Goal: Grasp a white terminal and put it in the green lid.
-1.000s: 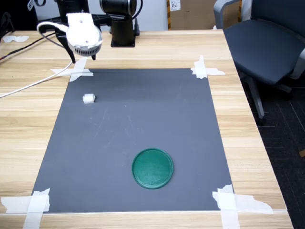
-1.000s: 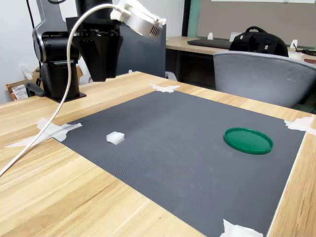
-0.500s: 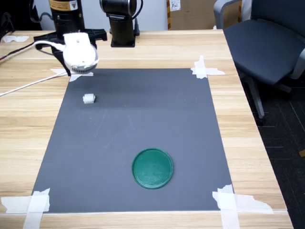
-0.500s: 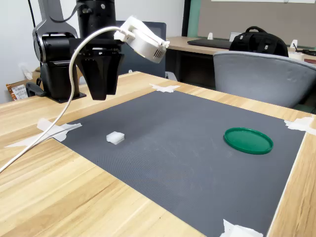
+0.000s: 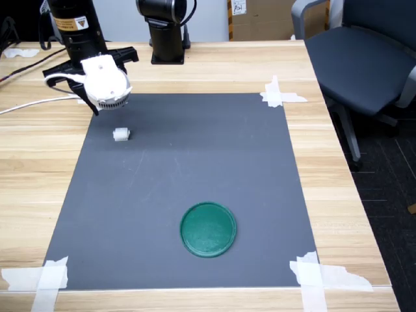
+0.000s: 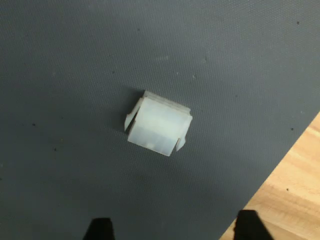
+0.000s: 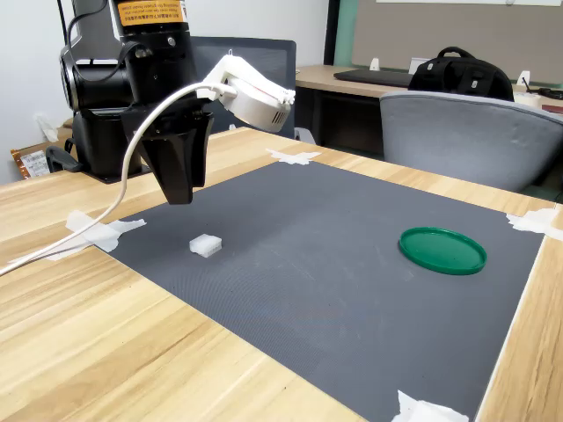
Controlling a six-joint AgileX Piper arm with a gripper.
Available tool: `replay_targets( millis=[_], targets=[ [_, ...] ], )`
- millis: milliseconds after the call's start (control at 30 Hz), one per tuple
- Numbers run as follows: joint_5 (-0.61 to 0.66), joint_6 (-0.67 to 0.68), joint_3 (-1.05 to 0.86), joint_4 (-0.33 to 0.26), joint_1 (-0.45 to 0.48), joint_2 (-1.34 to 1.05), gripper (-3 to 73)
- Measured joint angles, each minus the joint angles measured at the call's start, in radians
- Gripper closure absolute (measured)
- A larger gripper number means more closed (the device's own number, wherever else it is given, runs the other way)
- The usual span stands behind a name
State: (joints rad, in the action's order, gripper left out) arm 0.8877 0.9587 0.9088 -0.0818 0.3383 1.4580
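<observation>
The white terminal [image 5: 121, 134] lies on the dark mat near its far left corner in the first exterior view; it also shows as a small white block [image 7: 205, 245] in the second exterior view and fills the middle of the wrist view [image 6: 158, 124]. My gripper [image 7: 179, 197] hangs just above and behind it, apart from it, under the white wrist camera head [image 5: 107, 81]. In the wrist view its two dark fingertips [image 6: 100, 229] stand wide apart with nothing between them, so it is open. The green lid [image 5: 208, 229] rests flat on the mat's near half and appears empty [image 7: 442, 251].
The dark mat [image 5: 195, 169] is taped to a wooden table [image 5: 338, 175] with white strips [image 5: 279, 94] at its corners. The black arm base [image 5: 168, 32] stands at the back. A white cable [image 5: 39, 104] trails left. An office chair [image 5: 364, 58] stands to the right.
The arm has come down and moved over the mat's corner, bringing the open gripper close above the white terminal. The terminal and the lid have not moved.
</observation>
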Motion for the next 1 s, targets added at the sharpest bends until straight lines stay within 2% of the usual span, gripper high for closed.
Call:
replay_targets(
  millis=[267, 567, 700, 1000],
  targets=[
    [0.023, 0.027, 0.000, 0.001, 0.000, 0.030, 22.0],
    [0.005, -0.031, 0.001, 0.082, -0.003, 0.061, 22.0],
    [0.000, -0.038, 0.001, 0.095, -0.006, 0.090, 22.0],
    [-0.002, -0.061, 0.014, 0.101, -0.109, 0.111, 22.0]
  ],
)
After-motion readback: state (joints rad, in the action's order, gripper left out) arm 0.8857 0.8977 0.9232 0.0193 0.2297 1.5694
